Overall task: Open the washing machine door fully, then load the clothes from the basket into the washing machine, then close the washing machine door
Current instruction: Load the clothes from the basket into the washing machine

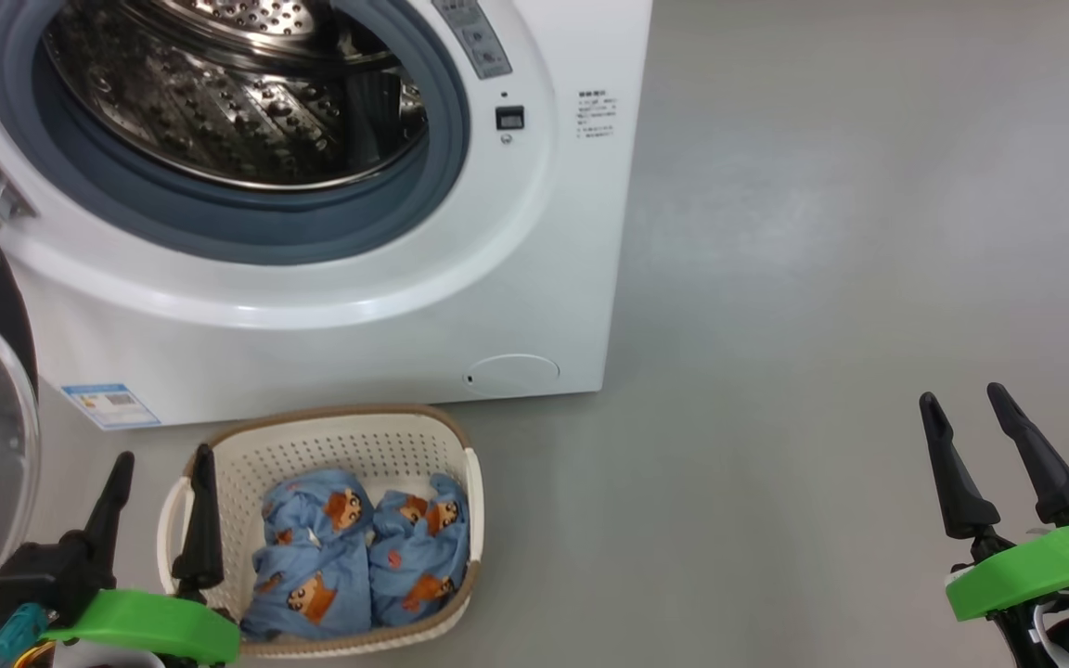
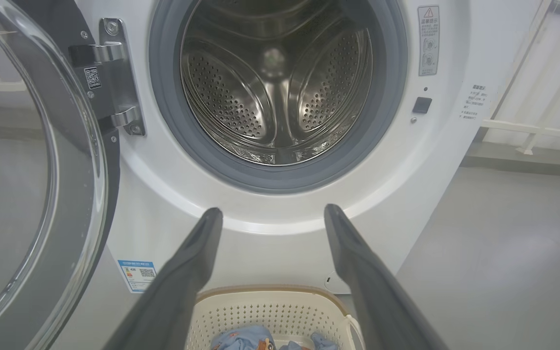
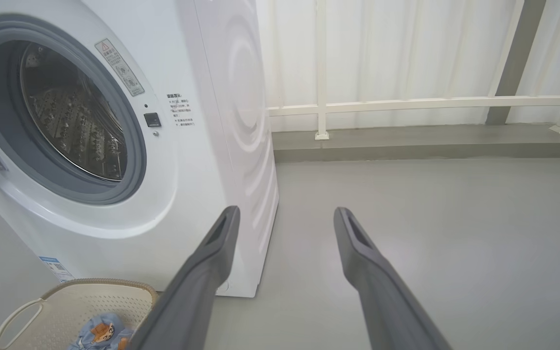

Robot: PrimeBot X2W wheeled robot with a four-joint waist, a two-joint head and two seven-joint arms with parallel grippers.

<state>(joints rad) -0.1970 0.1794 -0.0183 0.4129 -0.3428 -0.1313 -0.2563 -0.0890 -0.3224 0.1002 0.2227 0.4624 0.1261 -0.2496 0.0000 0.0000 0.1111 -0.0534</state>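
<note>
Both jaws gape empty, clothes (image 1: 358, 557) in the basket (image 1: 360, 449); the right wrist view adds a white railing (image 3: 406, 103).

Perhaps a laundry area: washing machine (image 1: 358, 315), grey floor (image 1: 822, 278), white railing (image 3: 406, 103).

No wording is legible; the markings below all stand on the washing machine (image 2: 163, 218).

1. Grey warning sticker (image 2: 428, 40), upper right of the front: a warning triangle at the top, two round pictograms beneath, and a heading too small to read.
2. Printed text block (image 2: 474, 102), right of that sticker and lower: several short lines of characters, illegible.
3. Blue label (image 2: 137, 275), low on the left of the front: a QR code and fine print, unreadable.
4. White QR-code sticker (image 2: 93, 78), on the black part of the hinge bracket (image 2: 119, 78).
</note>
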